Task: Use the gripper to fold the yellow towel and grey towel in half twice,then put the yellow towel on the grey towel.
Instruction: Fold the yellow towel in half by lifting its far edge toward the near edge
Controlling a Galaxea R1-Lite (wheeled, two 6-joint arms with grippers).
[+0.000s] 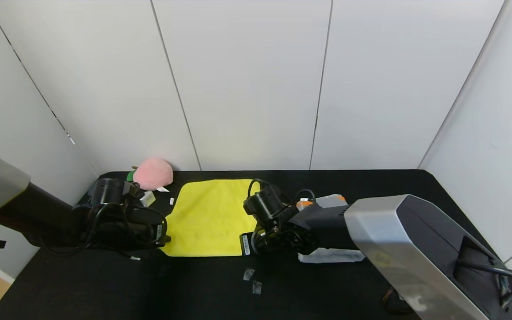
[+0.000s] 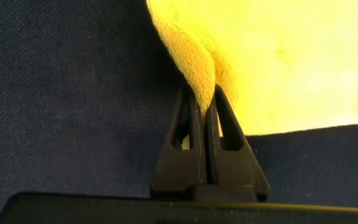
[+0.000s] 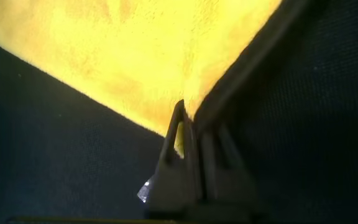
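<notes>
**Both near corners pinched, the yellow towel stretching away toward the wall**

The left gripper (image 2: 204,115) was clamped on the yellow towel (image 1: 209,218) at its near left corner, the two fingers pressed together with a fold of yellow pile squeezed up between them. The right gripper (image 3: 191,124) was likewise closed on the near right corner, where the dark edge trim ran off along the cloth just beside the fingers. In the head view the two arms reached in from opposite sides and met the towel along its front edge, so each arm had the corner on its own side and neither was the nearer to the whole.

From the grippers the towel lay flat on the black table (image 1: 105,284), spreading away from the robot toward the back wall. The held edge ran left to right; the free far edge lay parallel to it, near the wall. A first fold, by my judgement, would call for both corners to travel together straight away from the robot, over the cloth, to that far edge, keeping level so the corners land square.

The grey towel (image 1: 334,255) lay to the right, mostly hidden under the right arm, with an orange band showing at its far end. A pink plush peach (image 1: 153,173) sat beyond the towel's far left corner, close enough to be worth watching.
</notes>
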